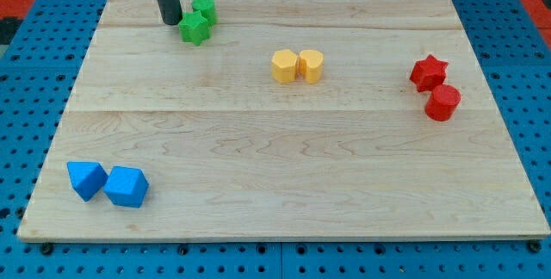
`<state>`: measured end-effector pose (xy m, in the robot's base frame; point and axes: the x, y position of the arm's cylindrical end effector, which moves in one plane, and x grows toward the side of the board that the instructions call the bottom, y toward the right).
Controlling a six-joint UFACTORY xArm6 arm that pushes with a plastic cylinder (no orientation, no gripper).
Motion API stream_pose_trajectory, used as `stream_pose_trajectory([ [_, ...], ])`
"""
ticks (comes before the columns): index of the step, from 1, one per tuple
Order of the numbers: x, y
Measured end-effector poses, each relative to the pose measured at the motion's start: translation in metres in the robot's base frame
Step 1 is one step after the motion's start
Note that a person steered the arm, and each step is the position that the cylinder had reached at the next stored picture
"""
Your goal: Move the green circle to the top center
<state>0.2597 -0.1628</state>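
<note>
Counter (284,158): a pale wooden board was seen lying on a blue pegboard (26,98), with blocks grouped in four pairs.

Tool: a straight dark rod was seen coming down from the view's top edge; no jaws were present on it, so nothing could be spread, pressed together or pinched. My tip (170,22) was placed on the counter near the view's top left.

Tip relative to blocks: it was found just to the view's left of the green pair, very close to the green star; whether contact was made could not be told.

Green circle (205,8): it was located near the view's top left corner of the counter, to the right of the rod and well left of the top centre. It was seen touching the green star.

Green star (195,29): it was set just below and slightly left of the green circle.

Yellow pair: a yellow hexagon (284,66) and a yellow heart (312,65) were seen side by side, touching, above the middle of the counter.

Red pair: a red star (428,72) was seen above a red cylinder (443,102), touching, at the view's right.

Blue pair: a blue block (86,179) and a second blue block (127,187) were seen together at the view's bottom left; their exact shapes could not be made out.
</note>
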Motion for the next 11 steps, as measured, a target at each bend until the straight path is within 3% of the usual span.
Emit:
stream_pose_trajectory([
  [3, -0.024, 0.015],
  [9, -0.008, 0.014],
  [11, -0.008, 0.047],
])
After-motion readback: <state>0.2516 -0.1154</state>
